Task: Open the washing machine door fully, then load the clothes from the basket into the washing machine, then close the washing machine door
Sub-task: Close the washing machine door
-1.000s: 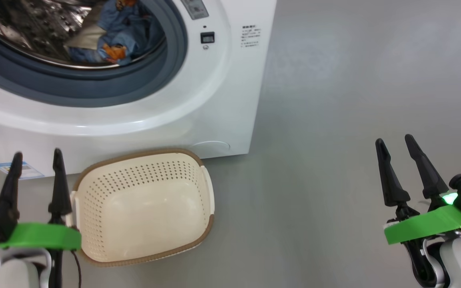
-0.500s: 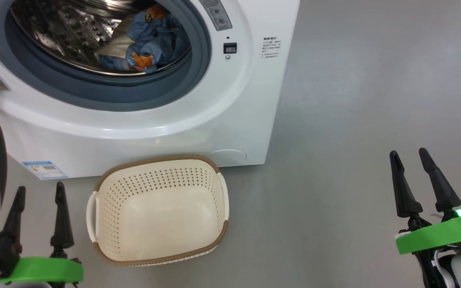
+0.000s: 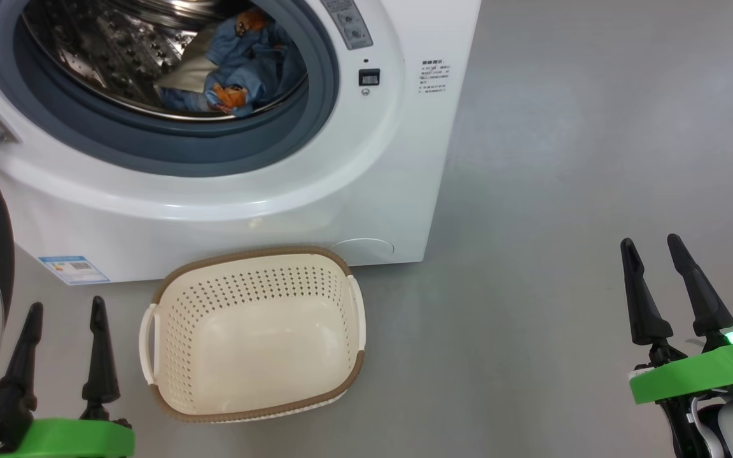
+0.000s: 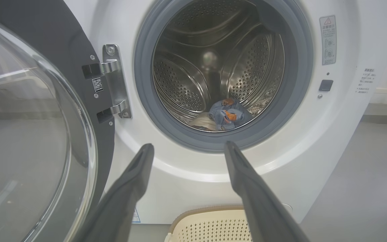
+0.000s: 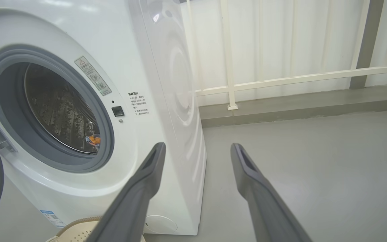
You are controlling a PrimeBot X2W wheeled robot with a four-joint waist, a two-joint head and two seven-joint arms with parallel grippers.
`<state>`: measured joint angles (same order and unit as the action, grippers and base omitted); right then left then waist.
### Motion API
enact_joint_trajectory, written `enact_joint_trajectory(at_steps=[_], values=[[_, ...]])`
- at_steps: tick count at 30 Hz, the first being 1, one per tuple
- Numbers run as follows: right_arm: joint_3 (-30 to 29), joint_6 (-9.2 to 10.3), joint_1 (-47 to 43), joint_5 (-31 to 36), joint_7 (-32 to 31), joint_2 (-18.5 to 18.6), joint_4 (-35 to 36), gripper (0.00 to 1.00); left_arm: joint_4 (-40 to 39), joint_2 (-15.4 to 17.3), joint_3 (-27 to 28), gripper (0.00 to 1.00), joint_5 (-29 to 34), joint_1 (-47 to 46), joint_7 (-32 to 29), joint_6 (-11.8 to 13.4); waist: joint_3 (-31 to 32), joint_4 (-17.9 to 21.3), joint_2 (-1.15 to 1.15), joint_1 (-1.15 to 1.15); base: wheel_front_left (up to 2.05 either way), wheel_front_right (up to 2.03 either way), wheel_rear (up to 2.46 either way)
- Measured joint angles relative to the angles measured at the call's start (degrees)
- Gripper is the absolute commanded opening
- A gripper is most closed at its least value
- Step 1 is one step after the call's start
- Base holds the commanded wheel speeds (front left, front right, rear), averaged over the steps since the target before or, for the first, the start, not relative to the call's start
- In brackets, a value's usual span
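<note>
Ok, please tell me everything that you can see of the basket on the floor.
The basket is a small rounded rectangle of cream-white plastic, its walls full of holes, with a brown woven-look rim and a white handle on each side. It is empty and stands upright on the grey floor, just before the washing machine. Whether it touches the machine cannot be told.

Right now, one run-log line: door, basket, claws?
washing machine door: open | basket: empty, on floor | clothes: in drum | left claw: open, empty | right claw: open, empty | remaining: close door
</note>
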<state>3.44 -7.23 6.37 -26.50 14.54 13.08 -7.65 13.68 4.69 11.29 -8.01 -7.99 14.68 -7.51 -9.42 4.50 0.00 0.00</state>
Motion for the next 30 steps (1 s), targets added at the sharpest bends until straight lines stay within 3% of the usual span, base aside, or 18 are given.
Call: enact_joint_trajectory(at_steps=[10, 22, 30], values=[[-0.03, 0.0, 0.0, 0.0, 0.0, -0.03, 0.0, 1.0, -0.07, 0.0, 0.19, 1.0, 0.05, 0.0, 0.0, 0.0, -0.28, 0.27, 0.0, 0.0, -0.17, 0.17, 0.0], [-0.04, 0.0, 0.02, 0.0, 0.01, -0.04, 0.19, 1.0, -0.29, -0.2, 0.31, 1.0, 0.53, -0.02, 0.0, 0.0, -1.32, 0.1, 0.0, -0.01, -1.22, 1.22, 0.0], [-0.09, 0.0, 0.04, 0.0, 0.0, -0.04, 0.19, 1.0, -0.31, -0.15, 0.02, 1.0, 0.42, -0.05, 0.0, 0.0, -1.73, -0.74, 0.0, 0.0, -0.41, 0.41, 0.0]])
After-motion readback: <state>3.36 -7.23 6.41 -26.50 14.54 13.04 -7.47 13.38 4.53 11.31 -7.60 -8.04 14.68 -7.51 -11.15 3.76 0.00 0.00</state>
